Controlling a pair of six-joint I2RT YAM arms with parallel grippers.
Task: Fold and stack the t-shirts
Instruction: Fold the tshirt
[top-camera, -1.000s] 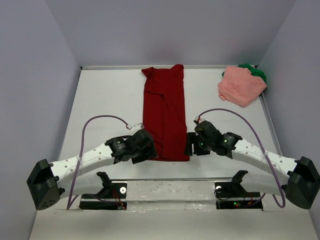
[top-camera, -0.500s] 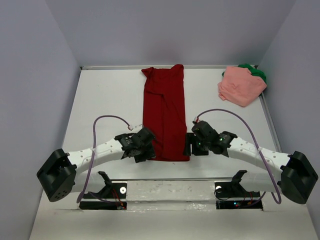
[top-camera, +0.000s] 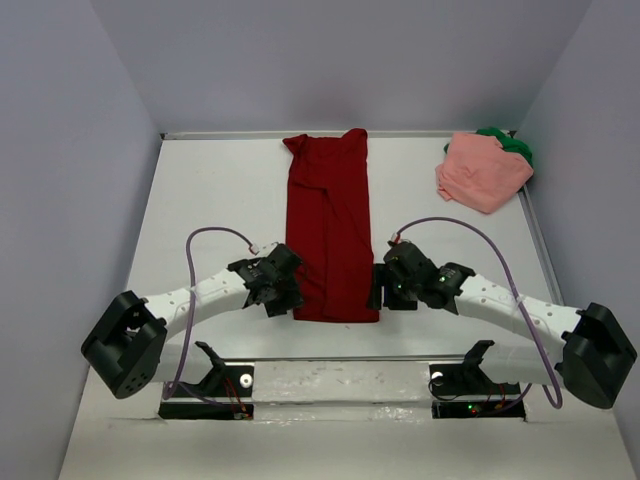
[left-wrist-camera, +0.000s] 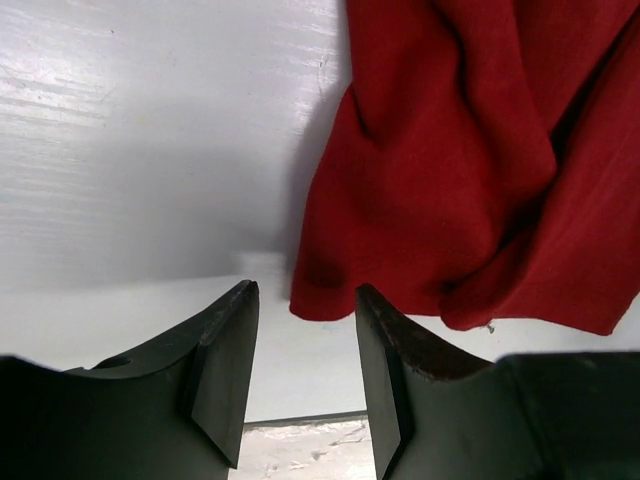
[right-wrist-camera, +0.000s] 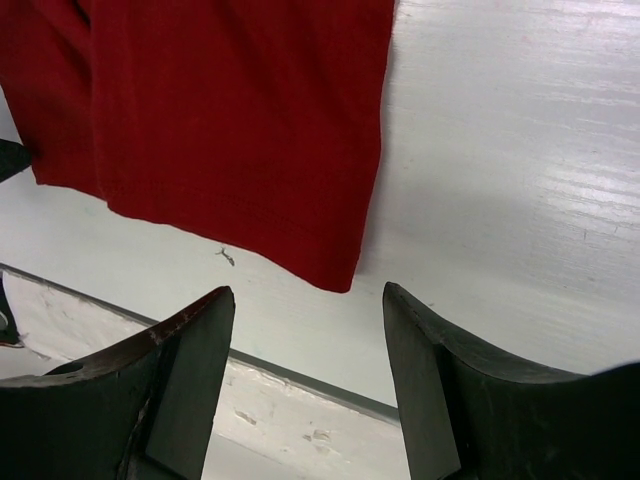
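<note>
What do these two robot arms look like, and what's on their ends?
The left arm and right arm have white shells and chunky black joints. A thin purple cable loops along each. The left tool and right tool are black, each with two wedge-shaped fingers.

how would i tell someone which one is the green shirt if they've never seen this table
Look to the far right corner of the white table, away from the long dark red shirt in the middle. A salmon pink shirt lies bunched there; the green shirt is the one mostly hidden by it, only a sliver showing.
</note>
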